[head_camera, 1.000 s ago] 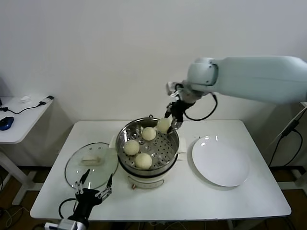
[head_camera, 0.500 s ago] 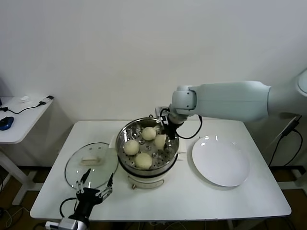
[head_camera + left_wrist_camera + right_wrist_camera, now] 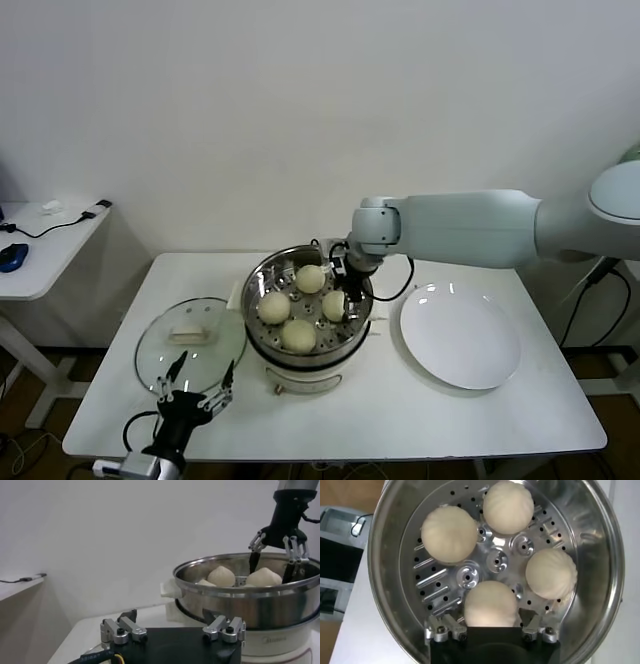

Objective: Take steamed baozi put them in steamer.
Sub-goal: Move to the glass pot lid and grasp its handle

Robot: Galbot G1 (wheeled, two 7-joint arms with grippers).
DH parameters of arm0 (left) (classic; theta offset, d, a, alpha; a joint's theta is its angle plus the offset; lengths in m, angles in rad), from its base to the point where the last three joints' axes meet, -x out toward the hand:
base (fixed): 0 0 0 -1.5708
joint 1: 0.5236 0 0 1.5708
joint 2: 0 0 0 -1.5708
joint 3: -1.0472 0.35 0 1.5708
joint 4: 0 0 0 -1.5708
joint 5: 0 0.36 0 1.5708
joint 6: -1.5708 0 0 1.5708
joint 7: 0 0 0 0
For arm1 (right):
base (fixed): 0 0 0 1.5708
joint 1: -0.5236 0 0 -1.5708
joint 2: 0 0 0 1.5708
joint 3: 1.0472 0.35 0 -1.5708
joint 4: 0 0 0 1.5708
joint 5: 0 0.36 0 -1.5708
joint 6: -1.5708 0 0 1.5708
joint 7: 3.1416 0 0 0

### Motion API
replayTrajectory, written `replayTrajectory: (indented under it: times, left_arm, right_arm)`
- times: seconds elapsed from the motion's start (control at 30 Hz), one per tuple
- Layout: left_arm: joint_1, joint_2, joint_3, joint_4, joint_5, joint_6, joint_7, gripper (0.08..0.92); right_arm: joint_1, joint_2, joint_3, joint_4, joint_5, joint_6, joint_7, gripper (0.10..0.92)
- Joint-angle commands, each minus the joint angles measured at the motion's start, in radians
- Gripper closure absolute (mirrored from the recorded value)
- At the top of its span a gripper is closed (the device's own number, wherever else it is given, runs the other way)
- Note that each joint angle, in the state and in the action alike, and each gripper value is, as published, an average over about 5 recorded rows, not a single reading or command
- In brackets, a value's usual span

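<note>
Right gripper [image 3: 338, 291], lowered into the steamer [image 3: 262, 279], has just released the fourth bun [image 3: 334, 305] (all four now inside); loading looks complete.

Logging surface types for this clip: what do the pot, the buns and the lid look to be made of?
Pot: polished metal, probably stainless steel, with mirror-like walls and a punched tray.
Buns: soft matte dough, cream-white, faintly pleated.
Lid: apparently clear glass, since the table shows through.
</note>
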Motion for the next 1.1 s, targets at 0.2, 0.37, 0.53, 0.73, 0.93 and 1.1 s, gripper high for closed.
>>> replayTrajectory:
  times: [0.2,0.37,0.53,0.73,0.93,1.1]
  left_arm:
    - [-0.004,0.006,-0.01,-0.029,-0.002,0.025,-0.017,0.177]
    - [-0.014,0.012,-0.011,-0.023,-0.003,0.015,-0.02,0.177]
    - [-0.042,0.019,-0.013,-0.002,-0.026,-0.014,-0.019,0.177]
    - [-0.083,0.034,-0.035,0.028,-0.046,-0.04,-0.034,0.177]
    - [-0.106,0.049,-0.055,0.036,-0.05,-0.07,-0.055,0.177]
    - [-0.106,0.073,-0.054,0.062,-0.036,-0.069,-0.051,0.177]
  right_arm:
    - [0.101,-0.207,0.225,0.028,0.111,0.102,-0.059,0.203]
    - [-0.075,-0.327,0.537,-0.026,0.157,0.145,0.304,0.202]
    - [-0.337,-0.453,0.85,-0.052,0.03,0.251,0.556,0.203]
    - [-0.821,-0.62,1.278,0.097,-0.12,0.291,0.782,0.203]
    - [-1.506,-0.56,1.921,0.235,-0.307,0.368,0.765,0.203]
    - [-1.897,-0.372,2.246,0.285,-0.394,0.484,0.728,0.203]
